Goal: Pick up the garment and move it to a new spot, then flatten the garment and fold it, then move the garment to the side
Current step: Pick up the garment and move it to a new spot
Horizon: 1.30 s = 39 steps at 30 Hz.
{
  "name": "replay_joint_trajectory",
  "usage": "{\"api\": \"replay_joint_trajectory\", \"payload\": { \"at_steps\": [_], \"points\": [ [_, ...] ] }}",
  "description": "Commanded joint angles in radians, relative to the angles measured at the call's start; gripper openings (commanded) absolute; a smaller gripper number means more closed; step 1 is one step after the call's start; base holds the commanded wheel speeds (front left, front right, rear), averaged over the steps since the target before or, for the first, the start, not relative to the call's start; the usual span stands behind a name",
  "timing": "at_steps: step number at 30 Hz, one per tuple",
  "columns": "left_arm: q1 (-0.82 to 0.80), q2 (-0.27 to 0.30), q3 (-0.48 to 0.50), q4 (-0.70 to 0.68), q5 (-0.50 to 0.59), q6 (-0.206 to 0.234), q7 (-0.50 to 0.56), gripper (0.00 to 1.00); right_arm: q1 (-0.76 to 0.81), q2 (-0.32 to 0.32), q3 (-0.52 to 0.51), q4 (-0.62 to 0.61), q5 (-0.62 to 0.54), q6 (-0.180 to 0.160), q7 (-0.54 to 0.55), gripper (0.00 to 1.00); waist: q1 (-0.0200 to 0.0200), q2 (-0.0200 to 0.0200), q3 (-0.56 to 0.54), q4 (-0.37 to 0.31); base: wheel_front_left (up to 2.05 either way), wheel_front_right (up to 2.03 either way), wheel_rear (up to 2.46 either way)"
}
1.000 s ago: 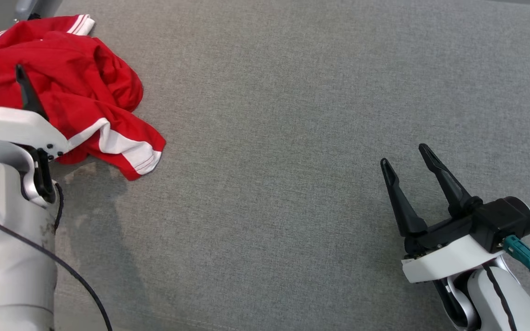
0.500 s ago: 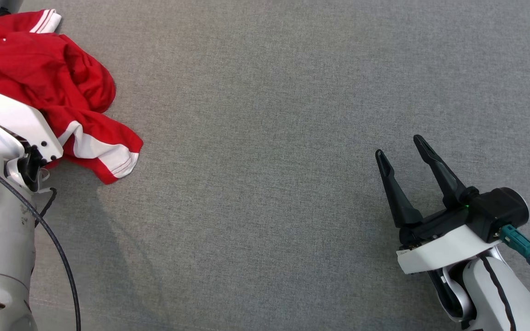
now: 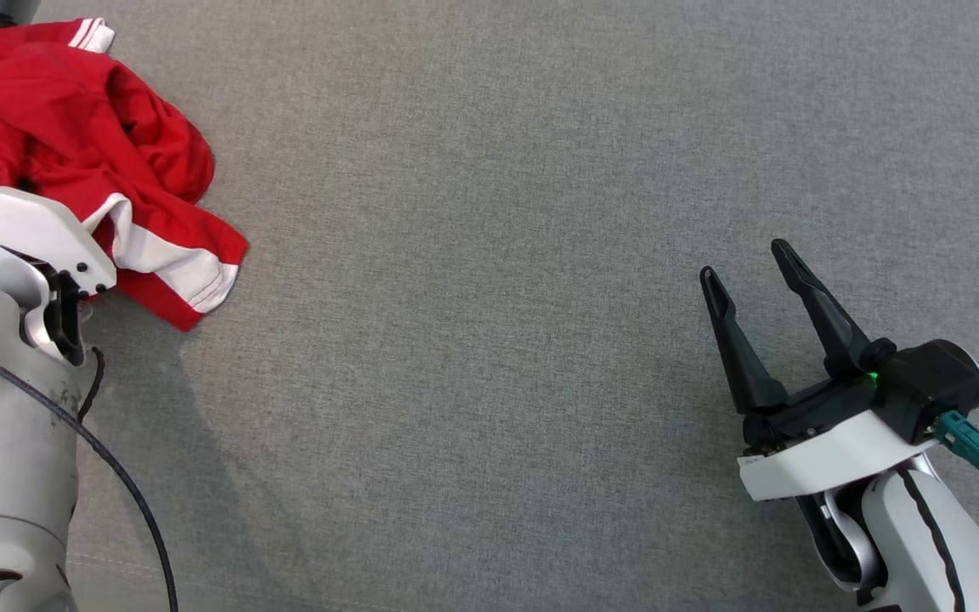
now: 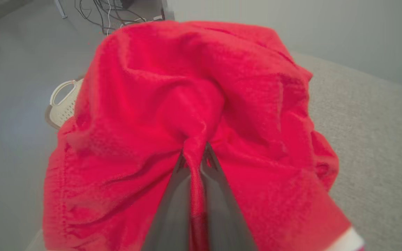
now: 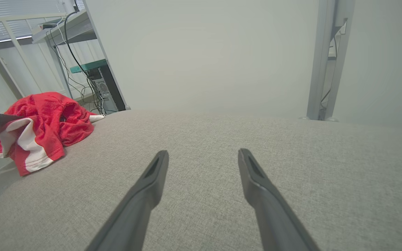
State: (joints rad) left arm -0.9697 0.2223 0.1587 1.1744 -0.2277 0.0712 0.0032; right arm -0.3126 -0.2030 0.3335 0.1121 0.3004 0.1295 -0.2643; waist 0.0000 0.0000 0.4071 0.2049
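Observation:
A crumpled red garment (image 3: 107,153) with white stripes lies bunched at the far left corner of the grey padded surface (image 3: 498,255). In the left wrist view my left gripper (image 4: 194,156) is shut, pinching a fold of the red garment (image 4: 187,115) between its fingertips. In the head view its fingers are hidden under its white wrist cover. My right gripper (image 3: 744,259) hovers open at the lower right, far from the cloth, with nothing between its fingers. The right wrist view shows the right gripper (image 5: 202,153) open and the garment (image 5: 44,125) far off to its left.
A cream perforated basket (image 4: 61,104) sits on the floor beyond the surface's left edge. A computer tower and cables (image 5: 98,87) stand behind the surface, and a metal post (image 5: 321,62) rises at the back right.
The left gripper has sunk into the garment and closed on a fold; the cloth's striped edge has drawn in toward it. The head camera shifted. The right gripper stayed open.

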Motion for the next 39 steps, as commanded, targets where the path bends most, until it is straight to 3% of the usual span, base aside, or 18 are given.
{"api": "replay_joint_trajectory", "payload": {
  "at_steps": [1, 7, 12, 14, 24, 31, 39],
  "points": [
    [0.015, 0.002, 0.006, -0.008, -0.01, -0.004, -0.036, 0.0, 0.01, -0.005, -0.003, 0.002, -0.001, 0.002, -0.001, 1.0, 0.0, 0.0, -0.009, 0.004, 0.0, 0.0, 0.0],
    [0.043, 0.003, 0.009, -0.047, -0.021, -0.024, -0.203, 0.0, 0.022, 0.007, -0.006, 0.006, -0.001, 0.002, -0.001, 1.0, 0.0, 0.0, -0.041, 0.007, 0.0, 0.0, 0.0],
    [0.089, 0.009, 0.025, -0.129, -0.031, -0.034, -0.262, 0.0, 0.036, 0.022, -0.012, 0.01, 0.021, 0.002, -0.001, 1.0, 0.0, 0.0, -0.074, 0.0, 0.0, 0.0, 0.0],
    [0.098, 0.007, 0.029, -0.157, -0.035, -0.036, -0.265, 0.0, 0.039, 0.026, -0.013, 0.01, 0.025, 0.002, -0.001, 1.0, 0.0, 0.0, -0.081, -0.003, 0.0, 0.0, 0.0],
    [0.261, -0.014, 0.031, -0.563, 0.011, -0.044, -0.269, 0.0, 0.083, 0.056, -0.039, 0.013, 0.031, 0.002, -0.001, 1.0, 0.0, 0.0, -0.157, -0.041, 0.0, 0.0, 0.0],
    [0.295, -0.044, 0.014, -0.707, -0.035, -0.094, -0.249, 0.0, 0.098, 0.08, -0.046, 0.009, 0.037, 0.002, -0.001, 1.0, 0.0, 0.0, -0.196, -0.09, 0.0, 0.0, 0.0],
    [0.328, -0.072, -0.049, -0.823, -0.025, -0.108, -0.171, 0.0, 0.101, 0.099, -0.053, 0.001, 0.038, 0.002, -0.001, 1.0, 0.0, 0.0, -0.217, -0.192, 0.0, 0.0, 0.0]
  ]
}}
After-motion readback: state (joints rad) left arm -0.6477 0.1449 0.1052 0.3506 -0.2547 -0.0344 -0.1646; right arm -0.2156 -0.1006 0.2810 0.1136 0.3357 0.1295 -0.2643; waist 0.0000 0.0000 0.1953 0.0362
